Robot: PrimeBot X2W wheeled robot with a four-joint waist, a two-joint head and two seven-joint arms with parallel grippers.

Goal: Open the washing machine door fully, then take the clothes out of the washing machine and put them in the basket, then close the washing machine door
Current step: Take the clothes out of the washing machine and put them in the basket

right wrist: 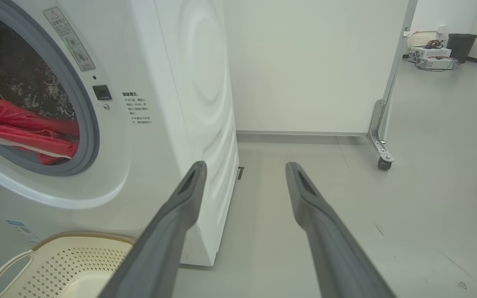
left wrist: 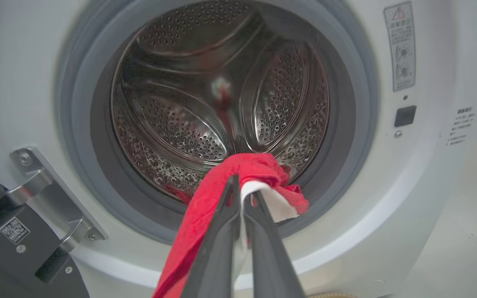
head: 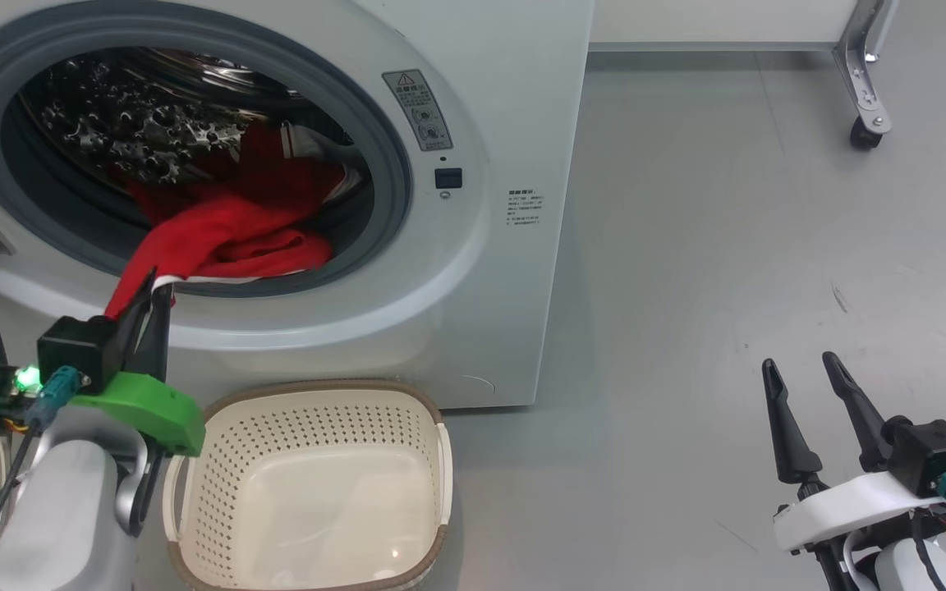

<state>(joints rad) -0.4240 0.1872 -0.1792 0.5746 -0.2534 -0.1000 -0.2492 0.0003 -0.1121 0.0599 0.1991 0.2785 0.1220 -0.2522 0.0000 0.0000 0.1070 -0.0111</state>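
- Head view, left hand (head: 158, 283): dark fingers clamped on soft red clothes (head: 235, 234) trailing over the grey rubber ring (head: 395, 168).
- Washing machine (head: 489, 107): white box, perforated steel drum (head: 112, 115).
- Basket (head: 317, 387): cream perforated plastic, below the opening.
- Right hand (head: 801, 369): fingers apart over grey floor (head: 727, 205).

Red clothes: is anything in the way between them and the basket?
Nothing visible. The left gripper pinches the clothes at the washing machine opening, and the basket sits just below, in front of the machine, its top open.
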